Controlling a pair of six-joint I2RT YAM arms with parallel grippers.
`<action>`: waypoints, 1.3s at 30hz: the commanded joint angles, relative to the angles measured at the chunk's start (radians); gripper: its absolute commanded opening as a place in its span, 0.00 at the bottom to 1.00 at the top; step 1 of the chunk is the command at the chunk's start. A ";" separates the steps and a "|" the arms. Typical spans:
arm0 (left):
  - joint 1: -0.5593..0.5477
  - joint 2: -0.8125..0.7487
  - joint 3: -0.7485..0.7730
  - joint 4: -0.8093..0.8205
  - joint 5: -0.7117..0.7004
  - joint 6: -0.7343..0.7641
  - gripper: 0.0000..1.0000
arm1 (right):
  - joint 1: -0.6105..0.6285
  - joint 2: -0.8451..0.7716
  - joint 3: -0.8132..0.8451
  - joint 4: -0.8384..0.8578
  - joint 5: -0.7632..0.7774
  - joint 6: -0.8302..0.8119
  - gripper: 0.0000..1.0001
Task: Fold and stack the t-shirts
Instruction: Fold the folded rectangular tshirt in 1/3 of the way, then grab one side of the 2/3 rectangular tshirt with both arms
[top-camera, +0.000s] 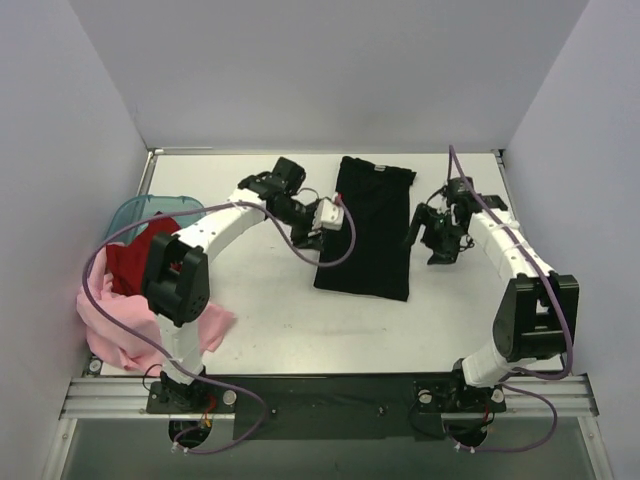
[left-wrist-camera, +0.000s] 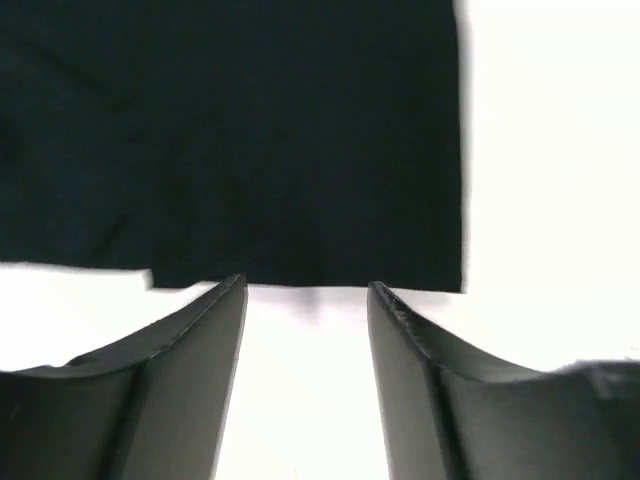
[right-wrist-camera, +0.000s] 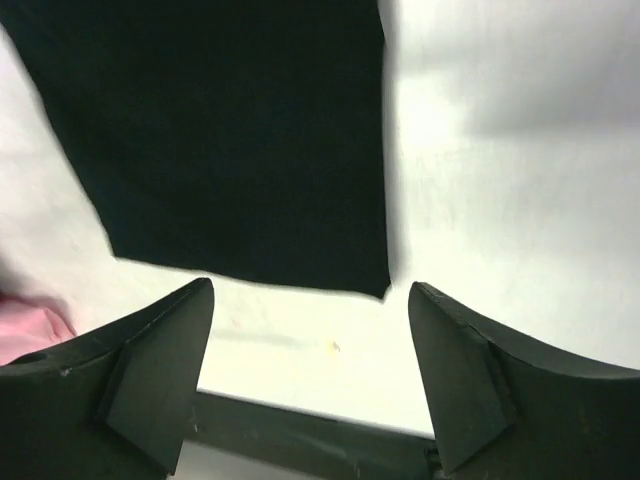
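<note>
Toward the far middle, the black t-shirt (top-camera: 372, 225) lay folded into a long strip, the left gripper (left-wrist-camera: 305, 290) and right gripper (right-wrist-camera: 310, 295) flanking it with jaws spread and empty, while the red t-shirt (top-camera: 135, 262) and pink t-shirt (top-camera: 120, 325) sat crumpled at the left, unfolded, nothing yet stacked.

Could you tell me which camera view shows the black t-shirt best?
The top external view: almost the whole black t-shirt lies there as one long strip. Each wrist view shows only one cropped end of it.
</note>
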 joint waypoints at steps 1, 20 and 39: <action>-0.067 -0.070 -0.196 -0.172 0.121 0.370 0.80 | 0.049 -0.008 -0.192 -0.079 -0.006 0.015 0.75; -0.178 -0.063 -0.430 0.136 -0.201 0.285 0.50 | 0.064 0.079 -0.446 0.162 -0.064 0.147 0.51; -0.187 -0.096 -0.426 0.086 -0.166 0.242 0.00 | 0.009 -0.156 -0.521 0.122 -0.012 0.176 0.48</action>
